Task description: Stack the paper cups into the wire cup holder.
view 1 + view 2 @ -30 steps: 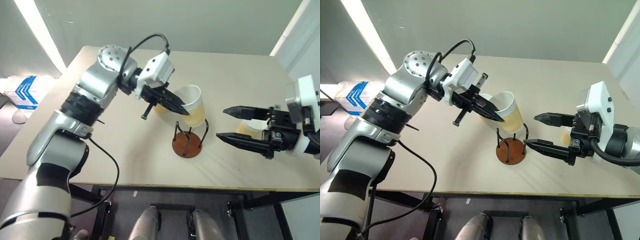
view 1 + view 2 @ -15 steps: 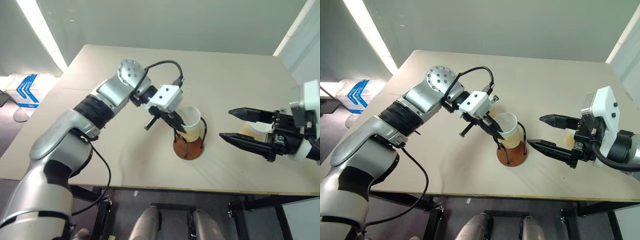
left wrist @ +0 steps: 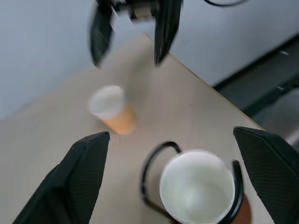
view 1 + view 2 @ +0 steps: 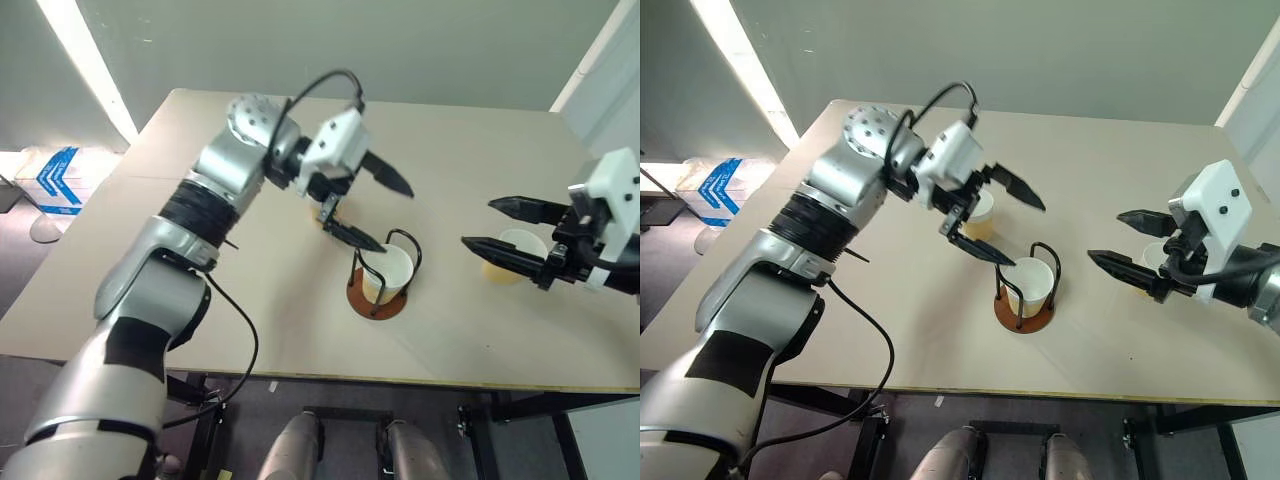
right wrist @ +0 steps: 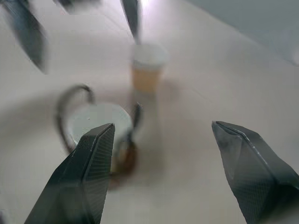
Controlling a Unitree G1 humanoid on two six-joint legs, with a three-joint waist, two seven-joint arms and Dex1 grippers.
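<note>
One paper cup stands upright inside the wire cup holder, between its black loops. My left gripper hangs open just above and behind it, nothing between its fingers. A second paper cup stands on the table behind that gripper, partly hidden by it. The third paper cup stands at the right, just behind my open right gripper, which points left toward the holder. The left wrist view looks down into the cup in the holder, with the right-hand cup beyond.
The beige table is bare around the holder. Its front edge runs close below the holder. A blue-and-white box lies on the floor off the table's left side.
The left gripper lowered the cup into the holder, opened and lifted clear. The right gripper drew back to the right, closer to the cup there.
</note>
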